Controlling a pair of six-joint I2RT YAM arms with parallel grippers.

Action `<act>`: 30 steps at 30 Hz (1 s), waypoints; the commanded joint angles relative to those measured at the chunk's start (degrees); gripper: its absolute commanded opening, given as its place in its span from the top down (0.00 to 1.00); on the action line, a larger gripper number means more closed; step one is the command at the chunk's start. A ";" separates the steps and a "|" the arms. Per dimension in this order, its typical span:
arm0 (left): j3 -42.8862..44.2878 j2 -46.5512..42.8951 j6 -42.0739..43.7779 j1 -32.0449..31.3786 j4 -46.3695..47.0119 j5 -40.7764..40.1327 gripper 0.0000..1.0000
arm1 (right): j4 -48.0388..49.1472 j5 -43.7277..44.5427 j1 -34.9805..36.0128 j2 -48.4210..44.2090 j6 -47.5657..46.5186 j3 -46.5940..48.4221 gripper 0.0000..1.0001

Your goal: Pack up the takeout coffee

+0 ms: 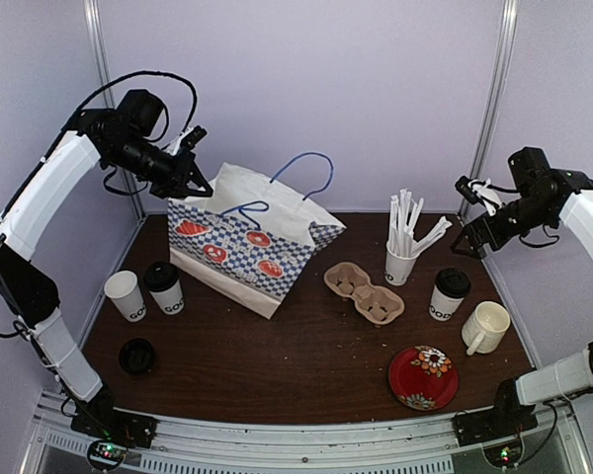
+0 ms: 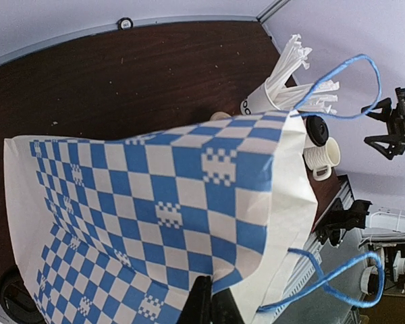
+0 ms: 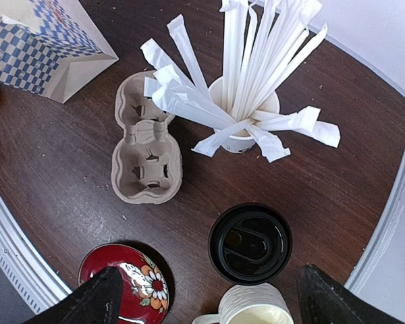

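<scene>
Two white takeout coffee cups with black lettering stand at the left of the table, one with a black lid (image 1: pixel 164 288) and one without (image 1: pixel 126 295). A third lidded cup (image 1: pixel 449 294) (image 3: pixel 250 243) stands at the right. The blue-checked paper bag (image 1: pixel 252 237) (image 2: pixel 155 202) is tilted at the back left. My left gripper (image 1: pixel 193 183) (image 2: pixel 212 300) is shut on the bag's upper rim and holds that edge up. High above the table, my right gripper (image 1: pixel 471 242) (image 3: pixel 209 283) is open, with the right lidded cup below and between its fingers, untouched.
A loose black lid (image 1: pixel 136 355) lies near the front left. A pulp cup carrier (image 1: pixel 364 292) (image 3: pixel 147 148) sits mid-table, beside a cup of white stirrers (image 1: pixel 402 252) (image 3: pixel 246 108). A cream mug (image 1: pixel 485 327) (image 3: pixel 250 310) and a red floral plate (image 1: pixel 423 376) (image 3: pixel 125 280) sit at the front right.
</scene>
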 commanded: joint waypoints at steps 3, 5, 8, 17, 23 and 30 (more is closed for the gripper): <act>-2.47 -3.07 1.85 -0.08 -1.70 1.07 1.00 | -0.93 -1.67 0.61 -2.29 1.26 1.06 0.07; -3.23 -2.93 2.06 -0.17 -1.68 1.48 1.00 | -0.95 -1.68 0.68 -2.67 1.38 0.50 0.07; -3.64 -2.67 2.08 -0.30 -1.74 2.14 1.00 | -0.84 -1.76 0.81 -3.47 1.66 0.34 0.07; -2.55 -2.09 2.57 -0.52 -2.25 2.93 1.00 | 0.21 -2.58 1.38 -3.23 2.46 -0.46 0.07; -2.62 -8.21 -4.55 -0.52 6.32 13.83 1.00 | 1.35 -2.56 2.27 -2.48 3.23 -0.50 0.07; -7.52 -10.57 -8.58 -1.64 10.06 19.34 1.00 | 3.01 -2.71 3.45 0.33 3.87 -0.76 0.07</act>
